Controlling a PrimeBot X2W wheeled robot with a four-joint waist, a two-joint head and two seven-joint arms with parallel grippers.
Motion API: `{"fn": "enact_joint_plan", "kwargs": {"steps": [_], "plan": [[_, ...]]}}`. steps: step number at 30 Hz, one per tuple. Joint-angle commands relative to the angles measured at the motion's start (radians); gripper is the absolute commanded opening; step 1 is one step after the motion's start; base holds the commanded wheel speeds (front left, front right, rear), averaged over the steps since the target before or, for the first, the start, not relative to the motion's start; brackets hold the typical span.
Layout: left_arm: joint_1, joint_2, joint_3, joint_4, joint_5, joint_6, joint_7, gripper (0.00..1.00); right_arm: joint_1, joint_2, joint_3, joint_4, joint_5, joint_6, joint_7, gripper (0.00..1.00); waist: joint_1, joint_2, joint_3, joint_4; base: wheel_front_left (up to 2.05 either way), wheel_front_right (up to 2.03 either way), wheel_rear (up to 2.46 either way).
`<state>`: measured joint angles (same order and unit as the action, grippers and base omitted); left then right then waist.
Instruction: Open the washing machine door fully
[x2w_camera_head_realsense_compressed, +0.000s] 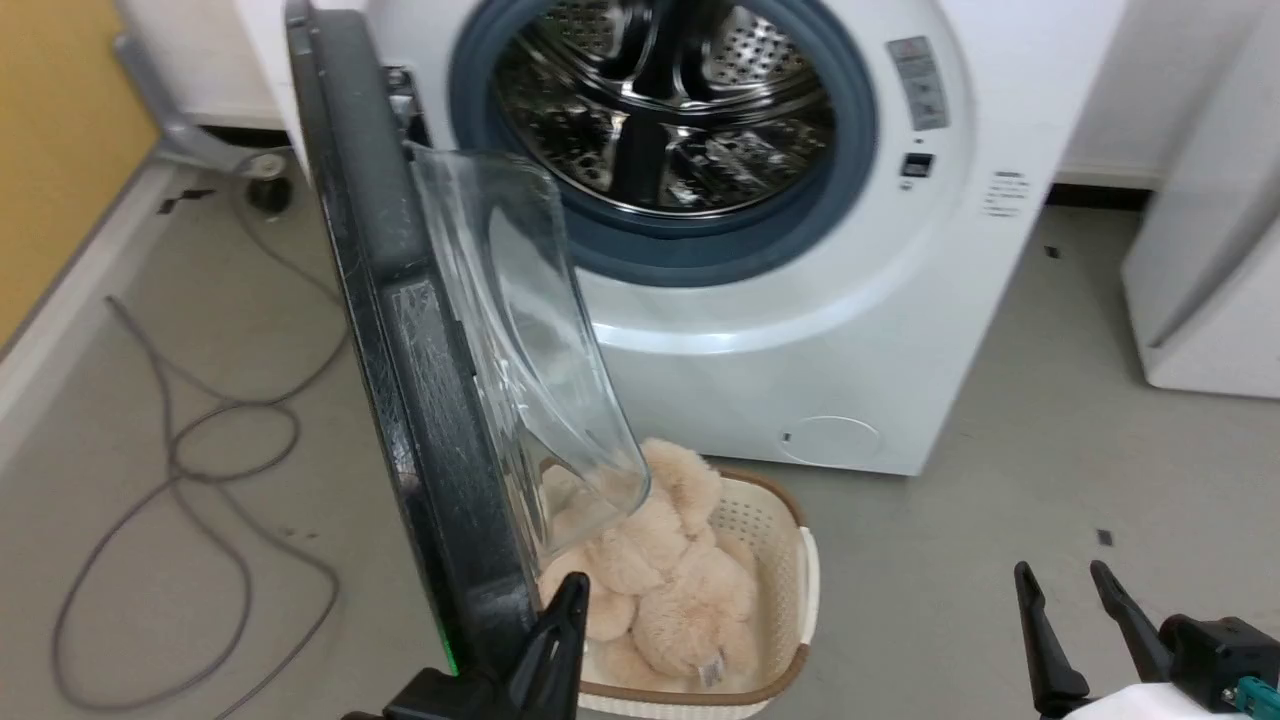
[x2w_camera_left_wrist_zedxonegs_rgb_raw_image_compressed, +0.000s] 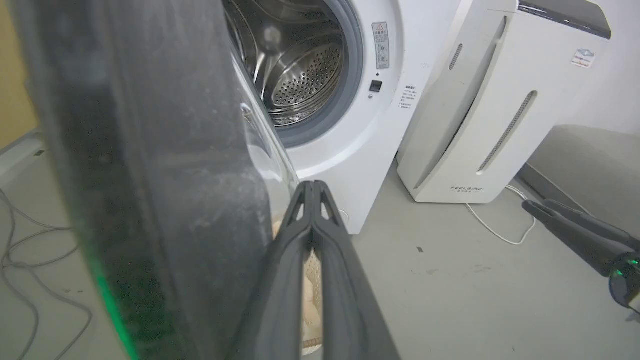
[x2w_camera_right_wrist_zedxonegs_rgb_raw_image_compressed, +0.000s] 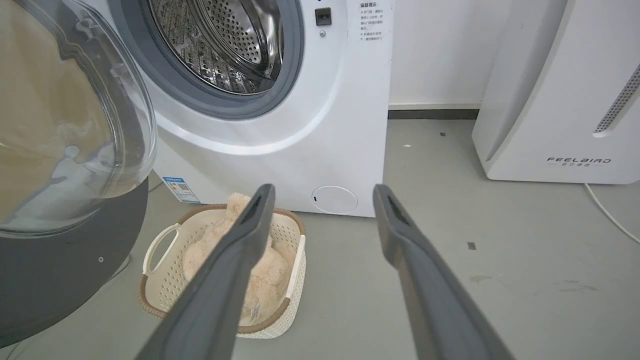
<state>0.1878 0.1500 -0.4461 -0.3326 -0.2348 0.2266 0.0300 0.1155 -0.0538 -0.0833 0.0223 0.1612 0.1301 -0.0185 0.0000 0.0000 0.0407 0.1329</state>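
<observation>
The white washing machine (x2w_camera_head_realsense_compressed: 800, 350) stands ahead with its steel drum (x2w_camera_head_realsense_compressed: 670, 100) exposed. The washing machine door (x2w_camera_head_realsense_compressed: 400, 350) is swung out towards me on its left hinge, seen almost edge-on, and its clear glass bowl (x2w_camera_head_realsense_compressed: 520, 330) bulges to the right. My left gripper (x2w_camera_head_realsense_compressed: 570, 600) is shut with nothing between its fingers; it sits right beside the door's lower edge on the inner side. In the left wrist view the door (x2w_camera_left_wrist_zedxonegs_rgb_raw_image_compressed: 150, 175) looms just left of the closed fingers (x2w_camera_left_wrist_zedxonegs_rgb_raw_image_compressed: 312, 215). My right gripper (x2w_camera_head_realsense_compressed: 1060, 572) hangs open at the lower right, apart from the door (x2w_camera_right_wrist_zedxonegs_rgb_raw_image_compressed: 65, 280).
A cream basket (x2w_camera_head_realsense_compressed: 805, 580) holding a beige plush toy (x2w_camera_head_realsense_compressed: 670, 570) sits on the floor under the door's bowl. The white FEELBIRD appliance (x2w_camera_left_wrist_zedxonegs_rgb_raw_image_compressed: 500, 100) stands right of the machine. Grey cables (x2w_camera_head_realsense_compressed: 180, 450) loop on the floor at left, beside a yellow wall (x2w_camera_head_realsense_compressed: 50, 150).
</observation>
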Motion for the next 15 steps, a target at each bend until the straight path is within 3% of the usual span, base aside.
{"fn": "enact_joint_plan", "kwargs": {"steps": [1,15], "plan": [[0.010,0.009,0.009,-0.007,0.004,0.008,-0.008,0.00,0.006,0.004,-0.002,-0.005,0.008,0.001,0.001,1.00,0.0000,0.0000,0.004,0.029,0.00,0.00,0.00],[0.035,0.038,0.116,-0.002,-0.002,0.072,-0.063,0.00,-0.007,0.004,-0.024,-0.016,0.002,0.001,0.013,1.00,0.0000,0.0000,0.019,0.184,0.00,0.00,0.00]]}}
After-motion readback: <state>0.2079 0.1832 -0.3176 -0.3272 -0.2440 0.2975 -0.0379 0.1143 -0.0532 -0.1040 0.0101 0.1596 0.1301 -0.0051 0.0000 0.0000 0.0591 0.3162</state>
